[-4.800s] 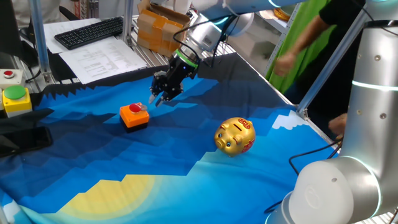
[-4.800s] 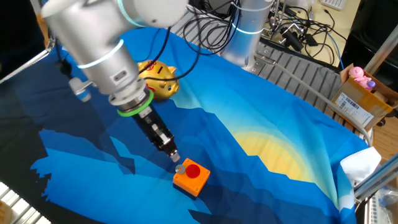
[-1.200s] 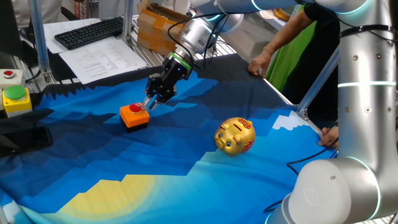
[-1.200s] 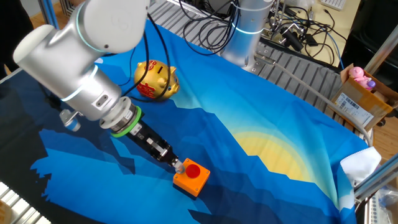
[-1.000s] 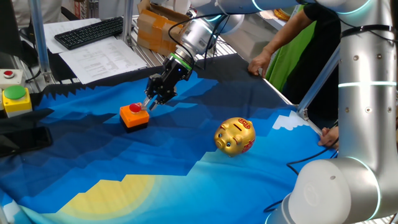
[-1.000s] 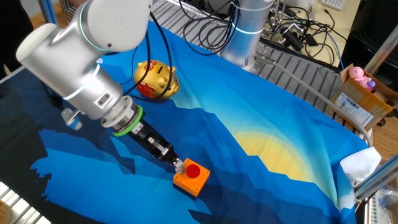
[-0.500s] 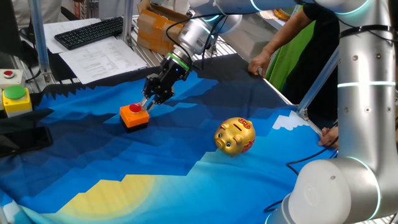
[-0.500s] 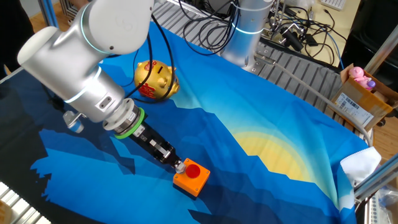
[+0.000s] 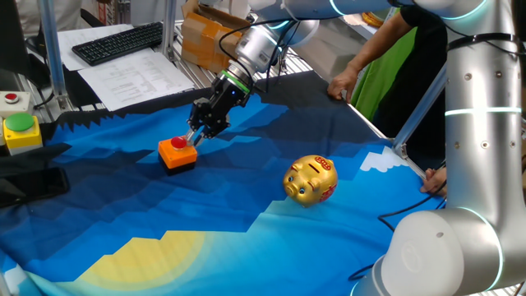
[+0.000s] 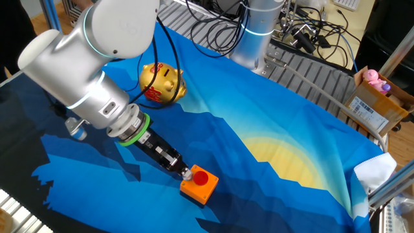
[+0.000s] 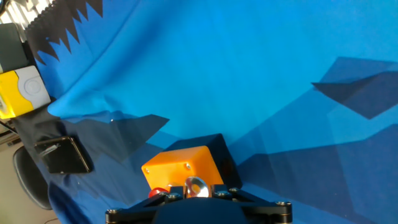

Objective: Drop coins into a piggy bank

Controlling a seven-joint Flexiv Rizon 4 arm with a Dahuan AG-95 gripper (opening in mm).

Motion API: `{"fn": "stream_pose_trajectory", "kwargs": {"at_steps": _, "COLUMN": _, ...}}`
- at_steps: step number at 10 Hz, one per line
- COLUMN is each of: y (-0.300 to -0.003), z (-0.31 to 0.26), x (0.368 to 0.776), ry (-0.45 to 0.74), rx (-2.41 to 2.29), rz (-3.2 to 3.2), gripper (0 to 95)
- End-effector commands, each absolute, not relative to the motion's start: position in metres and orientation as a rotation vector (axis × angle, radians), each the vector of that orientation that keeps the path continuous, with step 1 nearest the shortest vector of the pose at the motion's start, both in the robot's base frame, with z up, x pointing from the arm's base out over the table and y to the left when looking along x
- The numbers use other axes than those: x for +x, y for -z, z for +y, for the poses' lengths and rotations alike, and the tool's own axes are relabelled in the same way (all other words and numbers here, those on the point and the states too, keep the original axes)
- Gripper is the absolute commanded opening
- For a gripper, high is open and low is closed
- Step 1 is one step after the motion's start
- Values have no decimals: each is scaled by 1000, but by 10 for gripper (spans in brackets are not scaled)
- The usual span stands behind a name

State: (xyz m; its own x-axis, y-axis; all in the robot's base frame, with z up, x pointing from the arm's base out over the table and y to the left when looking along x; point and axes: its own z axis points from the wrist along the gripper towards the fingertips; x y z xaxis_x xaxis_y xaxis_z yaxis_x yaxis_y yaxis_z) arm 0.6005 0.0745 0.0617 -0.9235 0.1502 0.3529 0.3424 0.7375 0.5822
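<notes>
1. At the top of the orange block (image 9: 177, 153), note that the gripper (image 9: 195, 138) has come down from its raised position a few seconds ago and has barely moved in the last second; its tips now sit at the block's upper face, beside the red push button (image 10: 200, 177)
2. Treat this as the pick-up step: you should judge that no coin has yet been lifted or carried toward the bank
3. Check the fingers in the hand view: the gripper (image 11: 196, 191) is mostly cut off at the bottom edge, so you cannot tell how wide the jaws stand or whether they hold anything; a small shiny round piece (image 11: 195, 185) shows between them
4. Locate the piggy bank (image 9: 310, 180): it stands on the blue cloth (image 9: 246, 205), well apart from the block
5. Count: one piggy bank, one orange block, one gripper; one red push button is visible
</notes>
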Motion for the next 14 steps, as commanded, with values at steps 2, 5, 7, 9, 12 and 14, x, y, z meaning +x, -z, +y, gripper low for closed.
{"fn": "stream_pose_trajectory", "kwargs": {"at_steps": 2, "y": -62, "z": 74, "x": 600, "ry": 973, "rx": -385, "rz": -2649, "gripper": 0}}
{"fn": "stream_pose_trajectory", "kwargs": {"at_steps": 5, "y": -70, "z": 69, "x": 608, "ry": 945, "rx": -368, "rz": -2618, "gripper": 0}}
{"fn": "stream_pose_trajectory", "kwargs": {"at_steps": 7, "y": -78, "z": 65, "x": 612, "ry": 930, "rx": -381, "rz": -2583, "gripper": 0}}
{"fn": "stream_pose_trajectory", "kwargs": {"at_steps": 9, "y": -81, "z": 66, "x": 611, "ry": 919, "rx": -398, "rz": -2577, "gripper": 0}}
{"fn": "stream_pose_trajectory", "kwargs": {"at_steps": 12, "y": -97, "z": 65, "x": 610, "ry": 876, "rx": -433, "rz": -2559, "gripper": 0}}
{"fn": "stream_pose_trajectory", "kwargs": {"at_steps": 14, "y": -111, "z": 62, "x": 607, "ry": 822, "rx": -431, "rz": -2565, "gripper": 0}}
